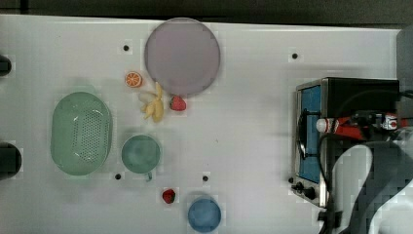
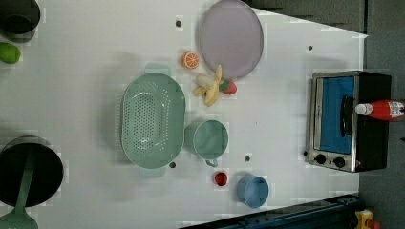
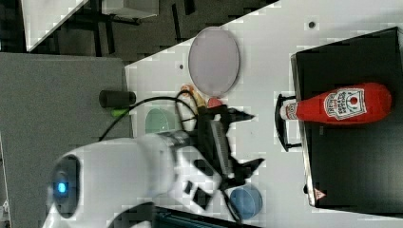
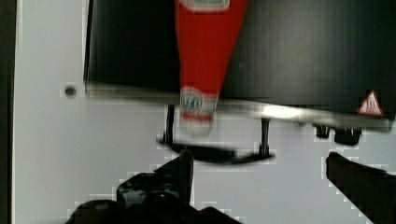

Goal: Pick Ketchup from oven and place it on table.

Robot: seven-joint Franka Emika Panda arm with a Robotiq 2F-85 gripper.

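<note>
The Ketchup (image 3: 342, 105), a red bottle with a white cap and a white-and-red label, lies on its side on the flat black top of the oven (image 3: 351, 161). Its cap pokes out over the door handle (image 4: 215, 154). The left view shows the Ketchup (image 2: 382, 109) across the oven (image 2: 334, 119), above the blue glass door. My gripper (image 3: 252, 140) hangs open over the white table (image 1: 253, 122), in front of the oven's door side and apart from the bottle. In the wrist view my gripper (image 4: 268, 175) stands wide with nothing between its fingers, the Ketchup (image 4: 205, 56) ahead of them.
On the table, away from the oven, stand a purple plate (image 1: 181, 56), a green colander (image 1: 81, 132), a green cup (image 1: 140, 153) and a blue cup (image 1: 204, 214). A banana (image 1: 155, 105), an orange slice (image 1: 133, 79) and two strawberries (image 1: 178, 103) lie between them.
</note>
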